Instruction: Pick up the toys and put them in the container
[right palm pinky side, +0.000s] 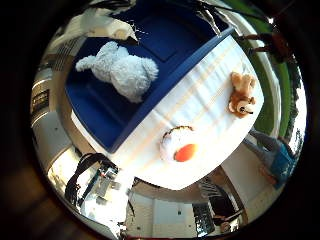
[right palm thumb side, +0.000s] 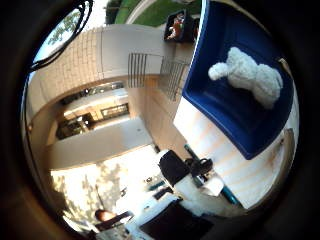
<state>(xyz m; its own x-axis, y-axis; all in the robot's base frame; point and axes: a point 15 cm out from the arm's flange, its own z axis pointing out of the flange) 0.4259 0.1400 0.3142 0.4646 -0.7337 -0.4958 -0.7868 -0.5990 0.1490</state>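
White plush toy (right palm pinky side: 122, 72) lies inside blue container (right palm pinky side: 100, 117). Brown plush toy (right palm pinky side: 241, 95) and white-orange toy (right palm pinky side: 178, 145) lie on white table (right palm pinky side: 210, 95) beside container, apart from each other. Finger state: cannot tell. No toy held.

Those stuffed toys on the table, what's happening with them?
A robot is tidying toys into a blue container. One white plush toy already lies inside it. Two more wait on the white table beside the container: a brown plush animal and a white toy with an orange patch. Nothing is being held in view right now.
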